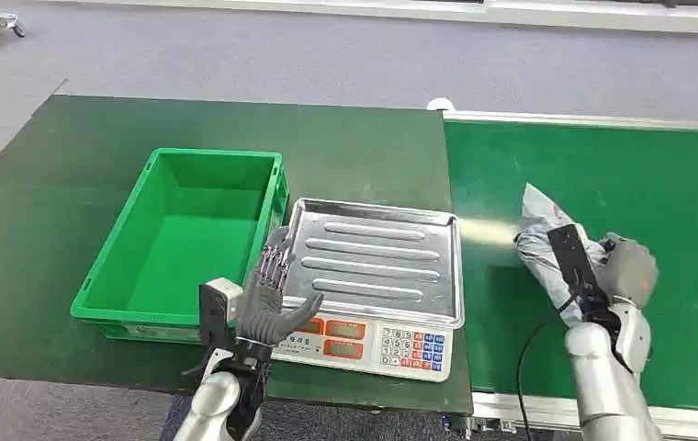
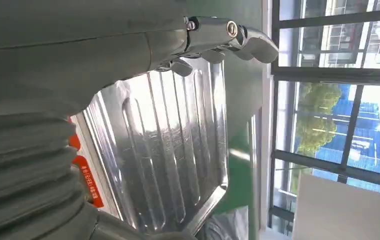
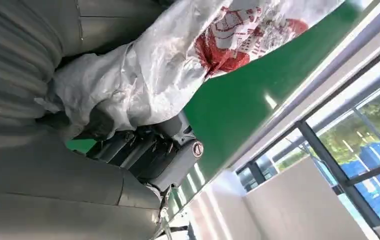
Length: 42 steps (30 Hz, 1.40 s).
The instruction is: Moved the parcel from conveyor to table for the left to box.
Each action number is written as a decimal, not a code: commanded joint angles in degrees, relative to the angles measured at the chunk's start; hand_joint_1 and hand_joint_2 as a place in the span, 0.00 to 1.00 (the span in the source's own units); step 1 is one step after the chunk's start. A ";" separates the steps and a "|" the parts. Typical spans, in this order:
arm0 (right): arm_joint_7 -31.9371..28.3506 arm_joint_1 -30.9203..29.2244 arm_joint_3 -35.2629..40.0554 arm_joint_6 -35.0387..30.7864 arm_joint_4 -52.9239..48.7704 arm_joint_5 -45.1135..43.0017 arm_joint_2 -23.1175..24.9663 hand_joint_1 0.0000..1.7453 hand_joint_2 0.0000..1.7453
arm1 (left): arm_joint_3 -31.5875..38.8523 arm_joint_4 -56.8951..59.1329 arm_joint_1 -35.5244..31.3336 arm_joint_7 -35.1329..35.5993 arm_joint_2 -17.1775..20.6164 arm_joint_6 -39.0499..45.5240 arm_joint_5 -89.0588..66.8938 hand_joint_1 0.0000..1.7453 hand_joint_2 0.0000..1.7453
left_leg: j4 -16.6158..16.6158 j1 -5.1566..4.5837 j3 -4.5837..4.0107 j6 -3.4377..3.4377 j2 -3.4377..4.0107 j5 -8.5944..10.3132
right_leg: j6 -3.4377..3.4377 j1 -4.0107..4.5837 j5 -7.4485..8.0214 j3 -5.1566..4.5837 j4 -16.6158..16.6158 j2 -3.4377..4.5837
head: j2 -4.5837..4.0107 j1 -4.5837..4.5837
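A grey plastic parcel (image 1: pixel 542 226) with red print (image 3: pixel 178 55) is over the green conveyor belt (image 1: pixel 676 211) on the right. My right hand (image 1: pixel 593 268) grips its near end, the dark fingers (image 3: pixel 150 150) wrapped around the crumpled bag. Whether the parcel still touches the belt cannot be told. My left hand (image 1: pixel 268 299) is held up with fingers spread and nothing in it, at the front left corner of the scale, between the scale and the green crate (image 1: pixel 189 237). The left wrist view looks past that hand (image 2: pixel 78 55) onto the steel tray (image 2: pixel 168 150).
A weighing scale (image 1: pixel 364 344) with a ribbed steel tray (image 1: pixel 377 259) stands on the dark green table (image 1: pixel 51 211), right of the empty crate. The table's right edge meets the conveyor frame (image 1: pixel 584 119). Grey floor lies beyond.
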 commanded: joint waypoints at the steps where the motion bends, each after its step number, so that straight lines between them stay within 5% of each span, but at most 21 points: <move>1: -1.96 -0.67 4.95 0.16 -2.14 -2.09 1.60 1.00 1.00 | 2.20 1.08 -0.33 0.00 0.62 -0.26 -0.12 0.00 1.00 | -0.06 0.02 0.11 -0.05 0.28 -0.03 | -0.08 0.03 0.04 0.04 -0.05 0.19 | 0.00 0.00; 5: -1.84 0.84 12.44 2.53 -8.74 -2.08 4.33 1.00 1.00 | 2.38 1.62 -0.56 0.00 0.34 -0.06 -0.10 0.00 1.00 | -0.04 0.01 0.06 -0.05 0.31 -0.04 | -0.08 0.02 0.04 -0.05 0.00 0.24 | 0.00 0.00; 11: -1.22 0.91 13.56 2.62 -8.79 -1.45 4.45 1.00 1.00 | 2.38 1.72 -0.58 0.00 0.31 -0.02 -0.11 0.00 1.00 | -0.09 0.02 0.09 -0.05 0.26 -0.01 | -0.08 0.04 0.01 -0.06 -0.02 0.15 | 0.00 -0.02; 25: -0.61 -1.97 44.55 9.37 -7.39 -2.57 13.32 1.00 1.00 | 4.32 2.23 -1.65 -0.92 0.11 1.15 0.25 0.00 1.00 | -0.13 0.11 0.18 -0.17 0.61 -0.04 | -0.19 0.15 0.02 -0.09 -0.01 0.47 | 0.00 0.00; 42: -1.16 -0.92 51.69 10.97 -8.84 -6.65 13.62 1.00 1.00 | 4.90 1.79 -1.63 -0.73 0.38 1.26 0.34 0.00 1.00 | -0.10 0.20 0.08 -0.35 0.39 0.01 | -0.27 0.20 0.00 -0.11 0.00 0.41 | 0.00 0.00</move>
